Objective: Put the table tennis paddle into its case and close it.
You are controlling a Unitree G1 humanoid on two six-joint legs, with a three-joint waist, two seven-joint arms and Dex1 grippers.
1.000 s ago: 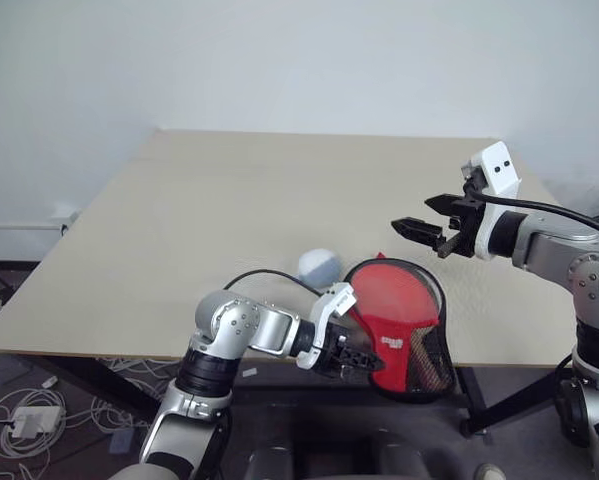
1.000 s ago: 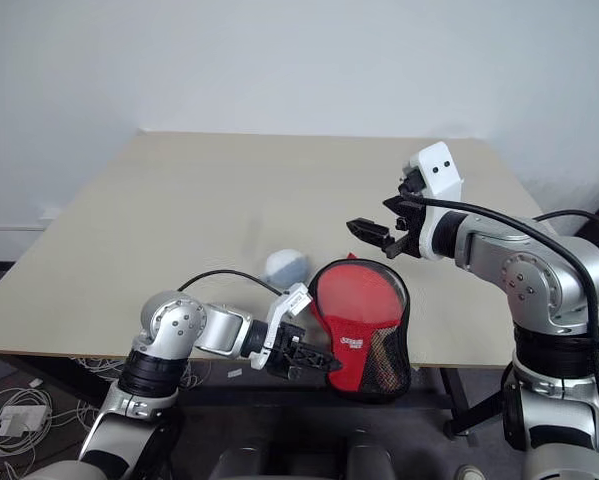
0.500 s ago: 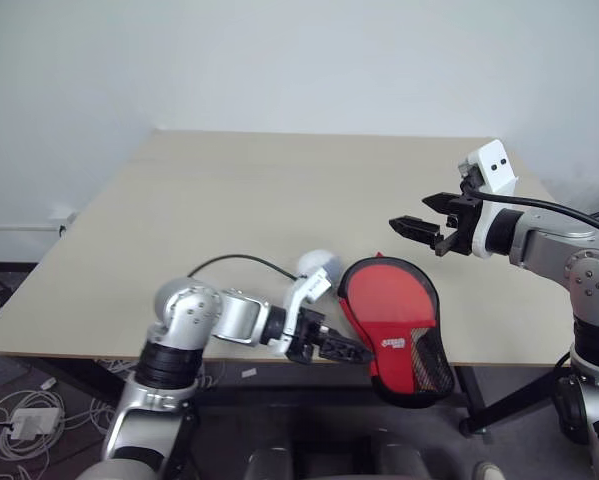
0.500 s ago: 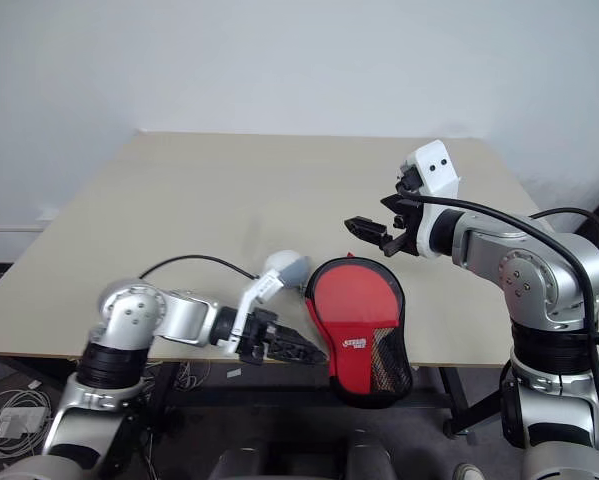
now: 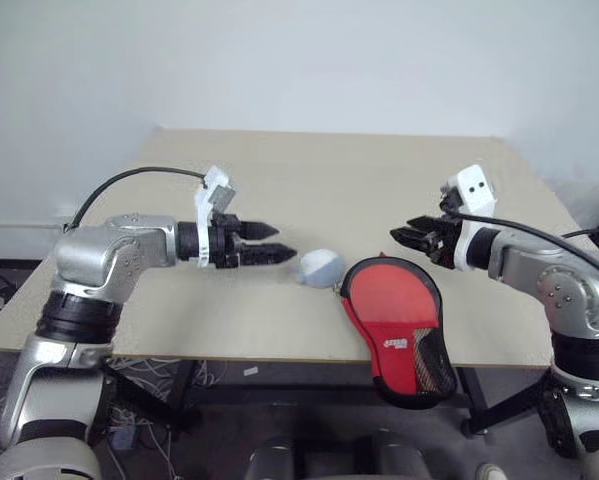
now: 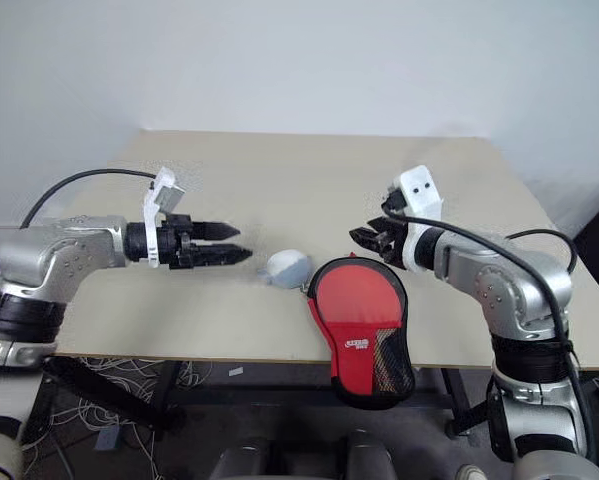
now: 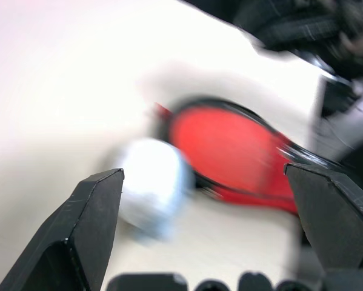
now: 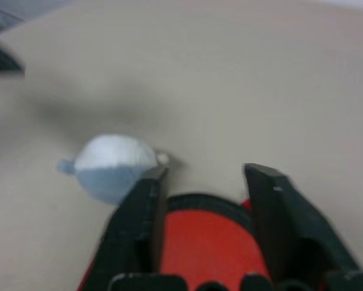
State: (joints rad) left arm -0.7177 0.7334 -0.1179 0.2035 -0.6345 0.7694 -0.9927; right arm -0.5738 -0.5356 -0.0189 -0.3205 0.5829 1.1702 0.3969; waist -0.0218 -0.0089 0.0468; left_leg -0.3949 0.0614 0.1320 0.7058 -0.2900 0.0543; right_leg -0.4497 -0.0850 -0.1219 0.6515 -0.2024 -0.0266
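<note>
The case (image 5: pixel 392 312) lies zipped-looking and flat near the table's front edge: red, black trim, white logo. Its mesh handle end hangs over the edge. The table tennis paddle is hidden. My left gripper (image 5: pixel 280 242) hovers over the table to the left of the case, pointing at it, jaws wide open and empty; the left wrist view looks past them to the case (image 7: pixel 229 151). My right gripper (image 5: pixel 403 238) hangs just behind the case's round end. Its fingers (image 8: pixel 146 200) stand a narrow gap apart with nothing between them, above the case's rim (image 8: pixel 208 242).
A small white-and-blue ball-like thing (image 5: pixel 319 267) rests on the table (image 5: pixel 279 170) by the case's upper left rim, between the two grippers. A black cable loops from my left arm. The floor under the table's left holds loose wires.
My left gripper let go of the case's handle end, opened wide and swung up and left over the table. My right gripper sank toward the case's round end and its fingers narrowed.
</note>
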